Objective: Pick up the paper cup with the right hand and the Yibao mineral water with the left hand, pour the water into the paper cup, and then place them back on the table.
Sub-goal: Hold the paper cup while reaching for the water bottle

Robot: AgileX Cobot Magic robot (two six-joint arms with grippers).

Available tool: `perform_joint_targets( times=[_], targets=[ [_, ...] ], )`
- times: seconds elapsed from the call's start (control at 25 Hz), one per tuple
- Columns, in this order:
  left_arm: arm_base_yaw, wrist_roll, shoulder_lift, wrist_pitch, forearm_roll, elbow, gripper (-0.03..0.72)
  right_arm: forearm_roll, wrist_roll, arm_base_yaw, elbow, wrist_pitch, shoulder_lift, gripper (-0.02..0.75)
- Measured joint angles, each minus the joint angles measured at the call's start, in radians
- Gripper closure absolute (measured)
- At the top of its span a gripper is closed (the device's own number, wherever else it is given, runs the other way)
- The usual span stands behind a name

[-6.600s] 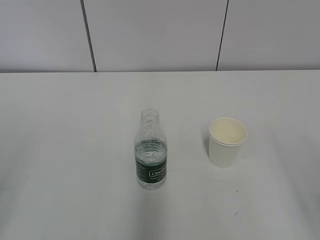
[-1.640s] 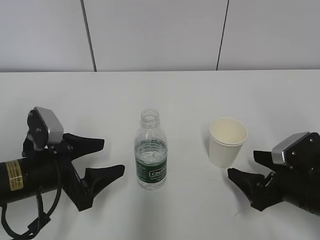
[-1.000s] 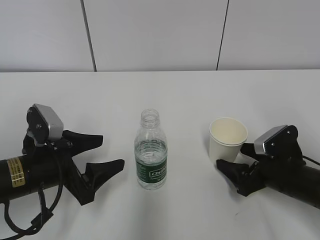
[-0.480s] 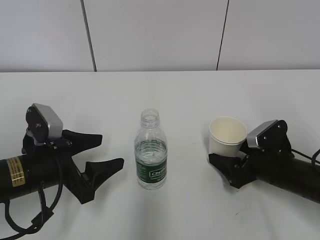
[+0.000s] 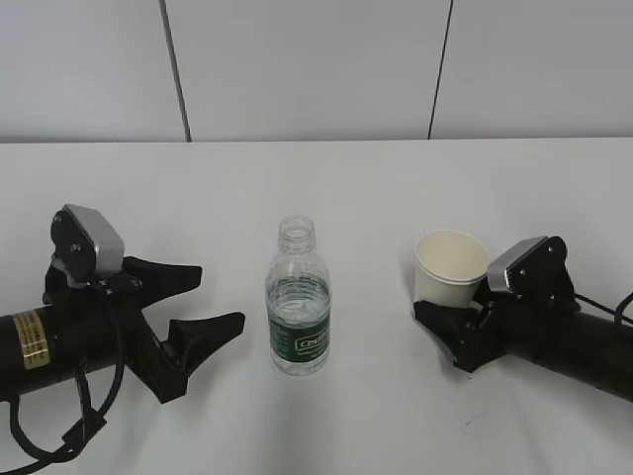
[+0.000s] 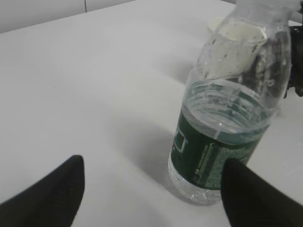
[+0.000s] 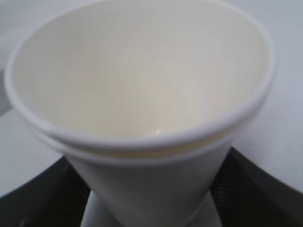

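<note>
Paper cup (image 5: 450, 267) stands upright on the white bench (image 5: 346, 178), right of centre, empty as far as the right wrist view shows: cream inside, dry, rolled rim. It looks like two cups nested, a second rim line showing just under the top one.

Right pincer (image 5: 457, 319) lies low on the bench with its black fingers either side of the cup's lower wall. In the right wrist view, dark fingers (image 7: 42, 194) flank the cup's base closely; whether they already press the paper I cannot tell.

Yibao mineral water (image 5: 298, 297) stands upright near bench centre, well apart from the cup, cap off, water (image 6: 222, 116) reaching about to the top of the green label.

Left pincer (image 5: 203, 302) is spread wide, fingers pointing at the bottle but short of it, nothing held. In the left wrist view the fingertips (image 6: 52, 189) frame the bottle's foot.

Risks, as I judge them:
- Thin paper wall: too hard a squeeze buckles the cup or ovals the rim, narrowing the pour target.
- If the cups are nested, a grip on the outer one alone may let the inner slip or tilt during the lift.
- A grasp this low on a tapered cup may let it rock forward.
- Bottle is uncapped and light; a finger nudging it off-centre on approach could topple it and spill.
- Soft ribbed plastic: a firm squeeze may push water out early.
</note>
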Motion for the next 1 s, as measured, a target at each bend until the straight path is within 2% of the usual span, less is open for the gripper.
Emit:
perform_joint_targets(
  times=[0.16, 0.56, 1.0],
  targets=[
    [0.0, 0.0, 0.0, 0.0, 0.008, 0.0, 0.146, -0.021, 0.002, 0.0, 0.0, 0.0, 0.0, 0.179],
    [0.0, -0.066, 0.0, 0.0, 0.131, 0.0, 0.147, -0.095, 0.004, 0.0, 0.0, 0.0, -0.065, 0.183],
    [0.0, -0.104, 0.0, 0.0, 0.206, -0.043, 0.131, -0.103, 0.004, 0.0, 0.0, 0.0, -0.065, 0.184]
  ],
)
